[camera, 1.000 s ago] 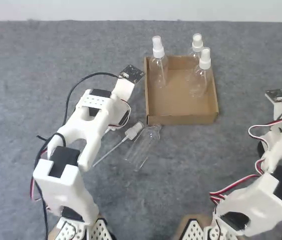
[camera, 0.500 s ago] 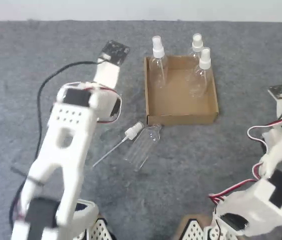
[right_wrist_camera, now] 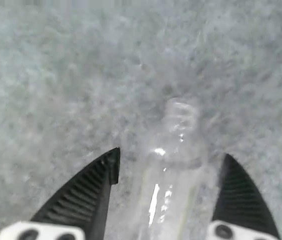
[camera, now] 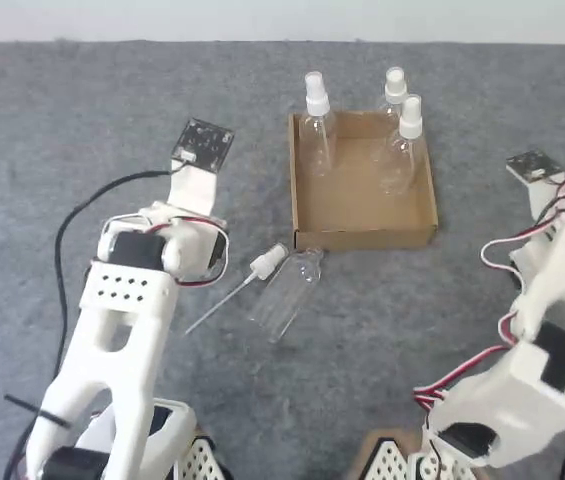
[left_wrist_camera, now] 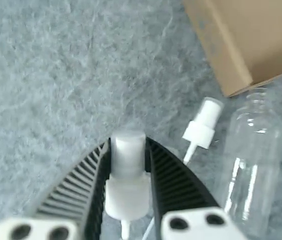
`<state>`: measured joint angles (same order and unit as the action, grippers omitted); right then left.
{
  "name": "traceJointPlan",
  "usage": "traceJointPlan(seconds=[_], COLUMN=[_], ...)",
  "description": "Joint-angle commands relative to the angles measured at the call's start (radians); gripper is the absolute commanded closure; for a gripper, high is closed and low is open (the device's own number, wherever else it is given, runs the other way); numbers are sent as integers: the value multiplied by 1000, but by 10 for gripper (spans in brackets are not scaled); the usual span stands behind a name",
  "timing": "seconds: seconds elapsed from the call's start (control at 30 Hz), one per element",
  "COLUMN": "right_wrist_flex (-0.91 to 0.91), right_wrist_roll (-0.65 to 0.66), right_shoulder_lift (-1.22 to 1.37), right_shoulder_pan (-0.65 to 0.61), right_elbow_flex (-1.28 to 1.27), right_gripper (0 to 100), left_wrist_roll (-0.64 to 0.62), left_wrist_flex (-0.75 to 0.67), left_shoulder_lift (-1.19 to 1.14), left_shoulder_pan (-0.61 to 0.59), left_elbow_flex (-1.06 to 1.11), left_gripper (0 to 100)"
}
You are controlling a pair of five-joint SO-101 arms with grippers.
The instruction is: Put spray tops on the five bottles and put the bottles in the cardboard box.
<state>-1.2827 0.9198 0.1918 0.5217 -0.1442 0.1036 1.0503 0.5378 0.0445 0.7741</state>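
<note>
Cardboard box (camera: 362, 215), high view: you see three capped bottles (camera: 318, 135) upright at its far end; a lying bottle (camera: 287, 290) and loose spray top (camera: 268, 263) rest just near of it. Left wrist view: your left gripper (left_wrist_camera: 128, 145) is clenched on a held spray top (left_wrist_camera: 127, 190). Right wrist view: your right gripper (right_wrist_camera: 170, 156) is released, jaws spread wide astride a second bare bottle (right_wrist_camera: 166, 192).

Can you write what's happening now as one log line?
left gripper: shut on spray top | right gripper: open around uncapped bottle | cardboard box: three capped bottles | table: lying bottle, loose top
</note>
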Motion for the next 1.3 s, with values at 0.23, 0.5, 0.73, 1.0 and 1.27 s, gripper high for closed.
traceJointPlan(seconds=[0.23,0.5,0.73,1.0,1.27], right_wrist_flex=[8,1,-113,-377,-515], right_wrist_roll=[58,58,35,-48,-72], right_shoulder_lift=[171,171,31,-374,-753], right_shoulder_pan=[51,58,28,-104,-182], right_elbow_flex=[170,172,210,219,203], right_gripper=[749,966,988,989,989], left_wrist_roll=[-9,-9,-11,-43,-43], left_wrist_flex=[-71,-71,-71,-71,-80], left_shoulder_lift=[49,49,55,55,55], left_shoulder_pan=[-2,-2,2,2,-6], left_elbow_flex=[18,19,13,18,19], left_gripper=[988,988,988,988,988])
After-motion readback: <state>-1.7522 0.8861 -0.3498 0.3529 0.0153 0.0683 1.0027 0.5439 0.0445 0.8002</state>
